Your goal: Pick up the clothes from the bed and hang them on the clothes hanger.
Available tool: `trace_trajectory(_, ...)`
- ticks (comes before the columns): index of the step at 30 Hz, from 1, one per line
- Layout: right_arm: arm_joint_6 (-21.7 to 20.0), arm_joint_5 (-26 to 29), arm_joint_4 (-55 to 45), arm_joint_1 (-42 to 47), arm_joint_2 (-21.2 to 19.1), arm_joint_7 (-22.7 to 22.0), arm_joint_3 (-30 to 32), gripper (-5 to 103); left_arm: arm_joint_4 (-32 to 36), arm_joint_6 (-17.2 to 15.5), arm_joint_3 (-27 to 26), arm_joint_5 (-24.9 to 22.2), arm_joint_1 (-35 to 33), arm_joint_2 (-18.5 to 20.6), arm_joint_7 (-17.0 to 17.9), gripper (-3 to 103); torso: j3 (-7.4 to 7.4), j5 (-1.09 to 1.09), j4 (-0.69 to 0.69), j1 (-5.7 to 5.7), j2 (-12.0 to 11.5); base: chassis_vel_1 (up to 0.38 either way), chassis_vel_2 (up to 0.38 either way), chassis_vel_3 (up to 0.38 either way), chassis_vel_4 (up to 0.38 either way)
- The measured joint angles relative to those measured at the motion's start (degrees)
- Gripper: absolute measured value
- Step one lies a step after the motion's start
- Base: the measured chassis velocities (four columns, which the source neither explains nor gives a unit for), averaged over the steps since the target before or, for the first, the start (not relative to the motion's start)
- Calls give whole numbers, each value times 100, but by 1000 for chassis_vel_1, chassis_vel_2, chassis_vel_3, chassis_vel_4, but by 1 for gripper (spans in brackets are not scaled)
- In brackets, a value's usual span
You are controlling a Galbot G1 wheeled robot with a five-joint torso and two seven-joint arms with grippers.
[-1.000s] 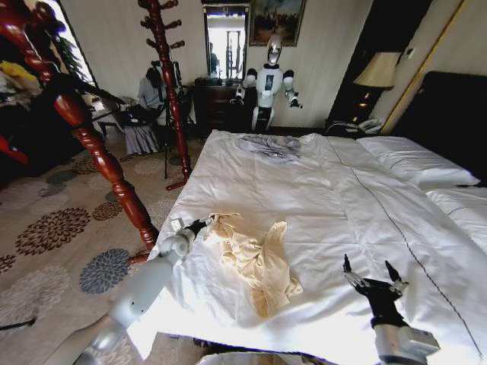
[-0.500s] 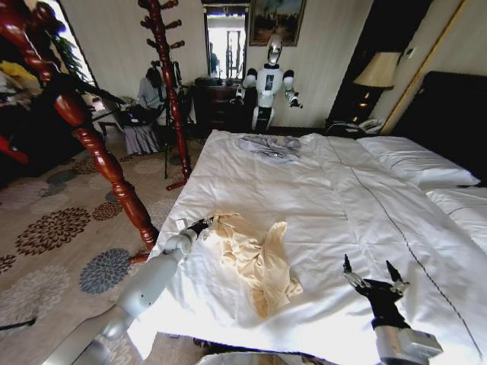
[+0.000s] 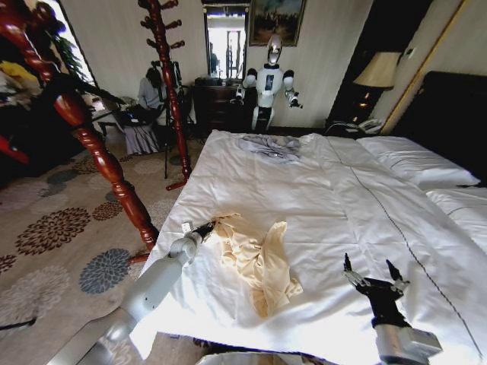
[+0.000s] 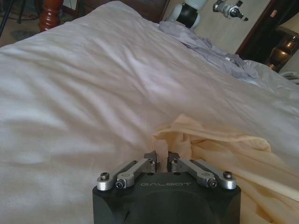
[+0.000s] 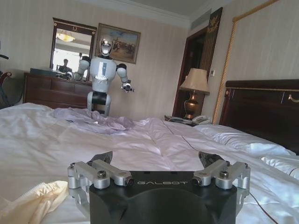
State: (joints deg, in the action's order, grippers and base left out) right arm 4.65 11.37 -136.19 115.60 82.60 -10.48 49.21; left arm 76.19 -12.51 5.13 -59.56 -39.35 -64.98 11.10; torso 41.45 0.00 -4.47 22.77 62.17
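Cream-yellow and thin, the shirt (image 3: pixel 257 261) is lying crumpled on the bed (image 3: pixel 319 190), near the bed's edge on our left side, well short of the grey garment (image 3: pixel 268 146) at the far end. We are closing our left gripper (image 4: pixel 161 157) on the shirt's nearest fold: in the left wrist view the fingers are standing narrow with a pinch of cloth between them. Our right gripper (image 3: pixel 373 278) is hovering high above the bed on the shirt's other side, well apart from it, fingers spread wide and holding nothing. We judge the pick-up step to be in hand, with the hanging not yet begun. The next move is probably calling for a straight lift off the bed, slow enough that so small a pinch of soft fabric is not slipping free.
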Motion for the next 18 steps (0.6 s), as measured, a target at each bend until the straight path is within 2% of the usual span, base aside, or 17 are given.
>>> trace_trajectory(4,-30,35,4,-2,-55,-22,-2,100,144,-2,-102,62,-52,43,24,10,0,0,0,0,0,0,0,0,0)
trace_trajectory(6,-56,81,7,-2,-103,-38,-2,100,286,-4,-175,72,-113,100,50,2,0,0,0,0,0,0,0,0,0)
trace_trajectory(18,-268,373,124,-145,-284,-242,-94,100,945,49,-350,339,-674,321,231,1,0,-1,0,0,0,0,0,0,0)
